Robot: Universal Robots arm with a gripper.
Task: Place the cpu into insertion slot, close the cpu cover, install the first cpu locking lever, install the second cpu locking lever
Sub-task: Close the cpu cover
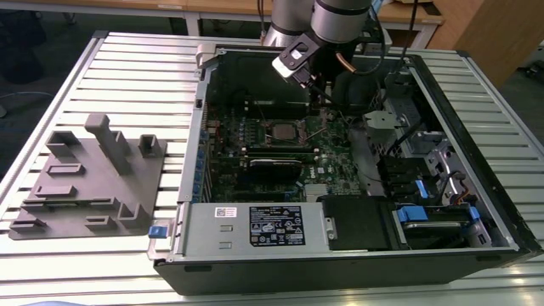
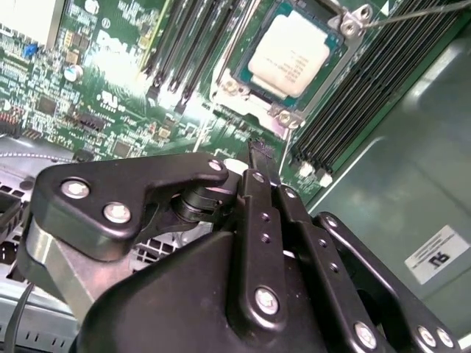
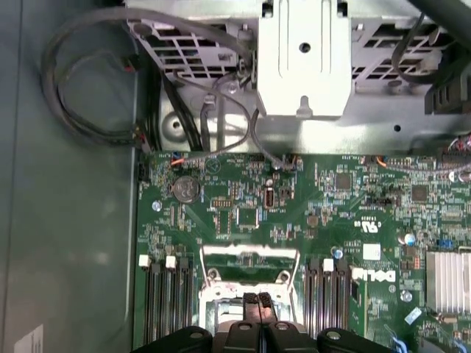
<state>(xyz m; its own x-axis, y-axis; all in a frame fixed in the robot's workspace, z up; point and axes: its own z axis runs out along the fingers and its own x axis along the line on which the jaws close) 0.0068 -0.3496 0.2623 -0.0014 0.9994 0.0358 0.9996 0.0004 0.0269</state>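
The cpu [image 2: 294, 55], a square chip with a pale metal top, lies flat in the insertion slot [image 2: 254, 95] on the green board, also seen as cpu [image 1: 283, 131] in the exterior view. A silvery frame, the cpu cover [image 3: 250, 257], shows at the socket's edge; I cannot tell whether it lies down over the chip. A thin wire lever [image 2: 412, 13] sticks out past one socket corner. My gripper [image 2: 263, 151] hangs just above the board beside the socket, its two black fingers pressed together with nothing between them. It shows as gripper [image 3: 257, 300] and gripper [image 1: 323, 94] in the other views.
Black memory slots [image 2: 353, 95] flank the socket on both sides. Grey cables [image 3: 88, 95] and a metal bracket [image 3: 303, 59] lie beyond the board. A finned heatsink [image 3: 449, 279], the labelled power supply [image 1: 255, 223] and a grey fixture [image 1: 85, 178] on the slatted table are nearby.
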